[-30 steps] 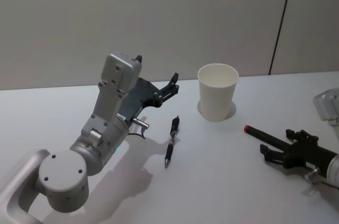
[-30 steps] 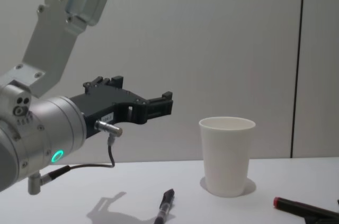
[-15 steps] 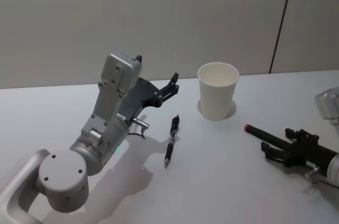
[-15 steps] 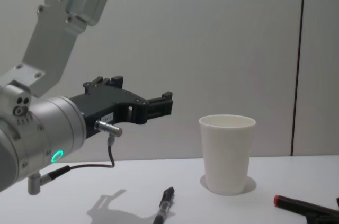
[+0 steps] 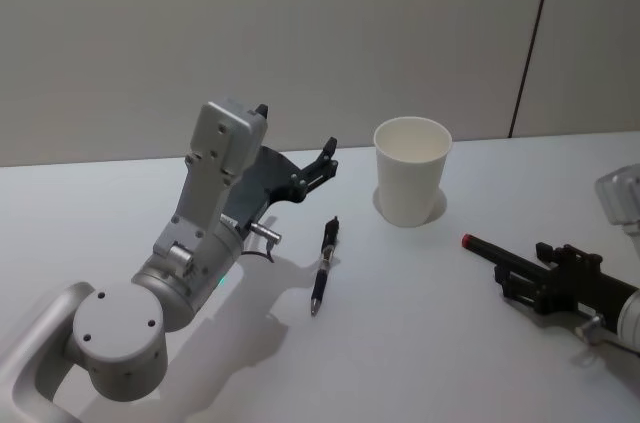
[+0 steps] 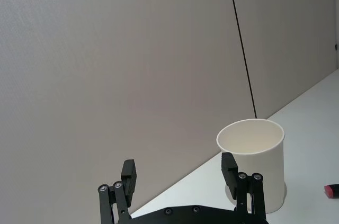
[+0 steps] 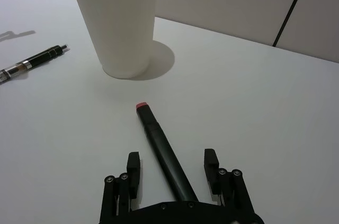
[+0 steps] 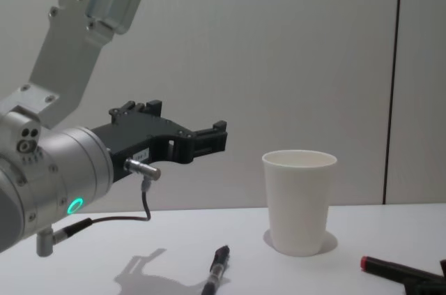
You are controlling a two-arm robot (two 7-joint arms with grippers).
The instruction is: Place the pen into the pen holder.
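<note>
The pen holder, a white paper cup (image 5: 411, 178) (image 8: 300, 201) (image 7: 119, 23) (image 6: 254, 171), stands upright at the back of the white table. A slim black pen with silver bands (image 5: 324, 265) (image 8: 217, 270) (image 7: 32, 61) lies flat to the left of the cup. A thicker black pen with a red end (image 5: 487, 250) (image 7: 161, 147) (image 8: 390, 267) lies to the right. My right gripper (image 5: 508, 281) (image 7: 172, 171) sits low on the table, open, its fingers straddling that pen's rear end without touching it. My left gripper (image 5: 328, 156) (image 8: 217, 134) (image 6: 178, 170) hangs open above the table, pointing toward the cup.
The table (image 5: 420, 343) is plain white with a grey wall behind it. My left arm's large grey links (image 5: 200, 233) rise over the table's left part. A grey piece of my right arm (image 5: 622, 198) shows at the right edge.
My right gripper has closed partway around the red-ended pen. The left arm, the slim pen and the cup have stayed put.
</note>
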